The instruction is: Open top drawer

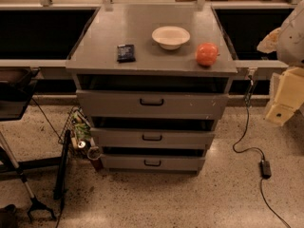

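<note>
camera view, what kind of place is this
Probably a robot test lab rather than a home: a grey cabinet with its top drawer, a power adapter trailing cable over the speckled floor, and the end effector at the right edge.

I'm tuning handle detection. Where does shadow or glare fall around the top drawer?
Camera view: dim warm light; deep shadow fills the gap above the top drawer, yet its black handle stands out against the grey front; mild sheen on the countertop; the gripper, at the right edge, looks pale yellow.
</note>
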Robot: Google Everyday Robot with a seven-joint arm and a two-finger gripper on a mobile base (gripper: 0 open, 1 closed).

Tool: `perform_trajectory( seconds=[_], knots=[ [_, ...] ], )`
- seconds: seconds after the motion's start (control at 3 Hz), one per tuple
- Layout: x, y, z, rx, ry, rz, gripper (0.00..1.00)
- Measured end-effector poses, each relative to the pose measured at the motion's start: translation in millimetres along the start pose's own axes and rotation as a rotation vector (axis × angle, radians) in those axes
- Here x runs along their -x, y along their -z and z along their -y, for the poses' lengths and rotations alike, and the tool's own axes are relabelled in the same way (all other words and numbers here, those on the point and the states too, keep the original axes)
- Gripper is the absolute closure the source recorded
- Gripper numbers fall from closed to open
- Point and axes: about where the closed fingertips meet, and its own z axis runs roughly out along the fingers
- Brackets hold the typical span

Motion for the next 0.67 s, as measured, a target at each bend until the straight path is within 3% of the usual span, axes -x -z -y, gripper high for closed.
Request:
perform_trajectory(
  seconds=[0.67],
  knots=[
    [9.0, -9.9, 2.6, 0.003, 0.014, 0.027, 0.00]
  ],
)
